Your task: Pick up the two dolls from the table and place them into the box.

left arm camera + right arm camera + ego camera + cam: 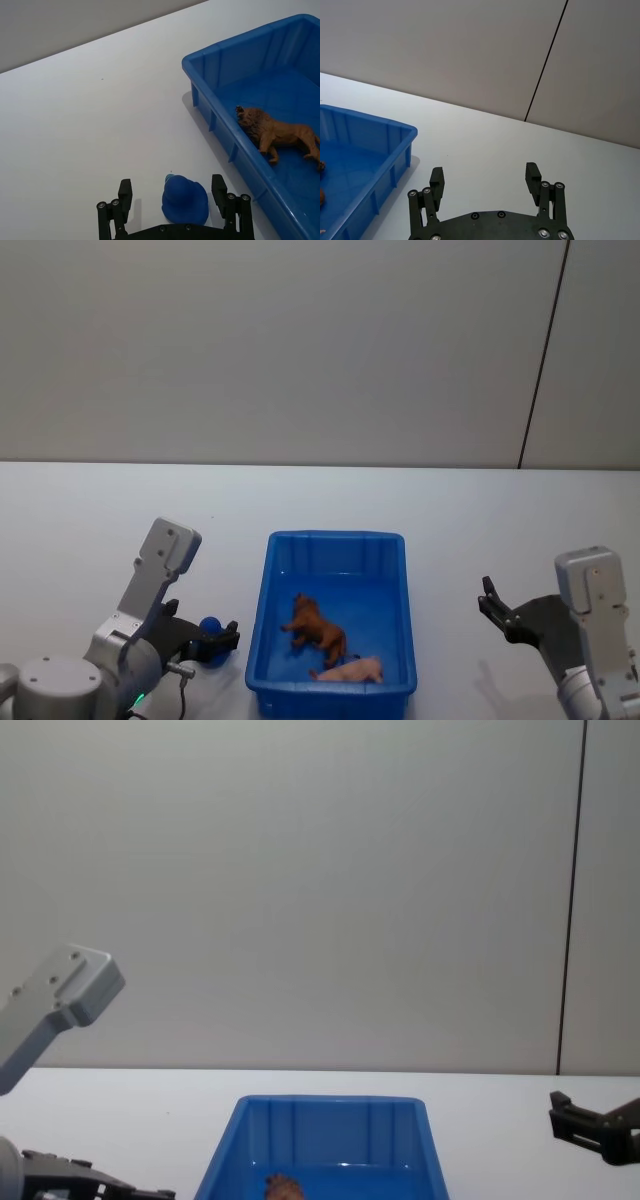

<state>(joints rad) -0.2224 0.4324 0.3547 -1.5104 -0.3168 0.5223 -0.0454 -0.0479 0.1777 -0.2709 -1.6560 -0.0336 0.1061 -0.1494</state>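
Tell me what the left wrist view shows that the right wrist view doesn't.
Only the left wrist view shows the whole brown lion figure lying inside the bin, plus a small dark blue object on the table between the open left pincer's fingers. Only the right wrist view shows the open right pincer holding nothing, and the wall's dark vertical seam. Both share the blue bin, the white table and the plain wall behind.
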